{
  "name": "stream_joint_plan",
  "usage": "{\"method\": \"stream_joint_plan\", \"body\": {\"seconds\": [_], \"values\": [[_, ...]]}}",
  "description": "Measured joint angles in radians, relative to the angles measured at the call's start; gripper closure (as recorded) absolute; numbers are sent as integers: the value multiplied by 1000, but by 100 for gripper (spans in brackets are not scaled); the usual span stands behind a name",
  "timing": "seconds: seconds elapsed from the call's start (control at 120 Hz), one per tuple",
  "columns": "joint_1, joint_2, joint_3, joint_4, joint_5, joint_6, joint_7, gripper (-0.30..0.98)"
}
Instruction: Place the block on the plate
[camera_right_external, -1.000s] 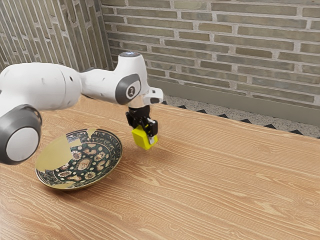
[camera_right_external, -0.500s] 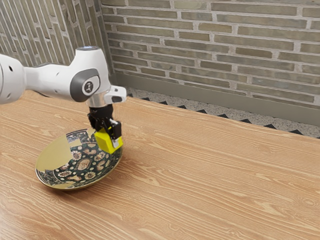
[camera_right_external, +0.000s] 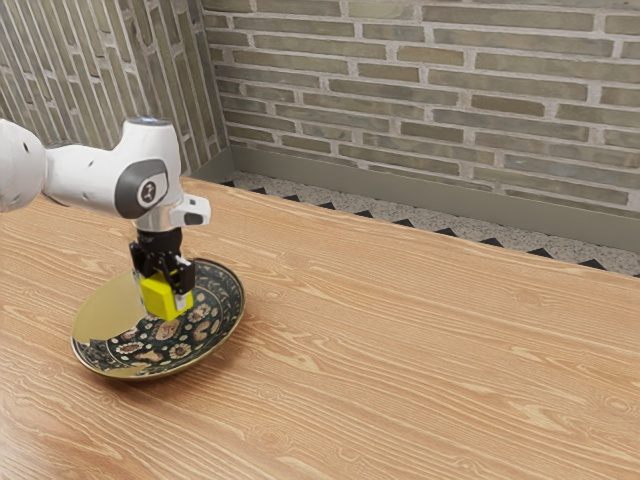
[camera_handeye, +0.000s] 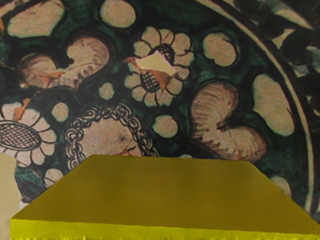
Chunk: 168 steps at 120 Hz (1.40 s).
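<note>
One yellow block (camera_right_external: 164, 299) is pinched between the jaws, seemingly above the patterned plate (camera_right_external: 203, 332).

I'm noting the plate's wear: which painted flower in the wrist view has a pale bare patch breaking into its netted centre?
The flower between the two heart shapes: the patch splits its netted centre, while the other flower shows no break there.

Dressed in glossy white, trimmed in dark grey, finished in black.
Wears smooth, rounded shells along the arm (camera_right_external: 88, 180) — carries a grey oval cap (camera_right_external: 130, 190) with a white-ringed emblem (camera_right_external: 149, 193), a bluish disc (camera_right_external: 148, 120) on top, a silvery collar (camera_right_external: 160, 217) — ends in a black two-finger gripper (camera_right_external: 164, 296).
</note>
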Motion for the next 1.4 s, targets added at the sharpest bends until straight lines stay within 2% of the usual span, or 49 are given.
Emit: {"method": "stream_joint_plan", "body": {"seconds": [0.167,0.225,0.392,0.567,0.75,0.883,1.117,1.4], "values": [[11,81,0,27,-7,37,1,29],[11,87,0,28,-9,45,2,24],[9,84,0,28,-15,58,5,12],[-8,27,-1,27,-16,51,8,5],[-37,-53,-37,38,-15,-8,45,2],[-49,-67,-93,196,-14,-114,116,1],[-44,-76,-105,350,-60,-250,247,0],[-45,-82,-108,380,-70,-316,371,0]]}}
